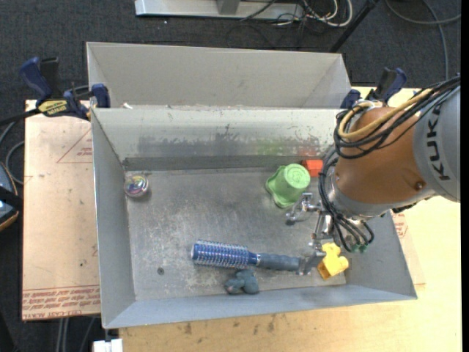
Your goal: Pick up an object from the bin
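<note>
So the claw is down in the lower right of the bin, and honestly I can't tell whether it's spread or pressed together, the arm's own bulk and cables sit right over it. Two candidates are right next to it. A small yellow block sits just to its right, touching or near enough. A hairbrush lies to its left, stretched left to right across the lower middle of the frame: blue bristle head on the left, grey handle pointing right, handle tip ending just at the claw.

My guess is the handle tip matters most here. The brush's long axis runs straight toward the claw, so closing across the handle looks like the easy grab.

Other stuff:
- a grey-blue lump just below the brush
- a green cup further up
- a shiny ball way off at the upper left
</note>
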You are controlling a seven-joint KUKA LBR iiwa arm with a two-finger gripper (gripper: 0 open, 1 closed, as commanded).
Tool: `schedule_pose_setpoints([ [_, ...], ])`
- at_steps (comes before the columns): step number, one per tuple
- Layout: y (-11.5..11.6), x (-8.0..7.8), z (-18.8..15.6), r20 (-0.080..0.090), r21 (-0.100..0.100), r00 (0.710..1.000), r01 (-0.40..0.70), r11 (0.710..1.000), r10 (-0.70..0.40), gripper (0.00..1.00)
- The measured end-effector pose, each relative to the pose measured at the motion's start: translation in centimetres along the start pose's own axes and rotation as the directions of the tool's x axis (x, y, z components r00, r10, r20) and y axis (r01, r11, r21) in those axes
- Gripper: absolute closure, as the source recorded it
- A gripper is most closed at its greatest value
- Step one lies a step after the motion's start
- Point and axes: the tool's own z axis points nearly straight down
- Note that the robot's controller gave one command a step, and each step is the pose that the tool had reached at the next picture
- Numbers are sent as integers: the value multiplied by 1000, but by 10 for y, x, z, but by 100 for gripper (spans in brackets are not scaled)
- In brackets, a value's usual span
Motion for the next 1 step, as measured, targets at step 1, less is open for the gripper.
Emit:
schedule_pose_setpoints([
  [1, 1, 5, 79, 8, 0, 1000, 16, 1000, -16, 0],
])
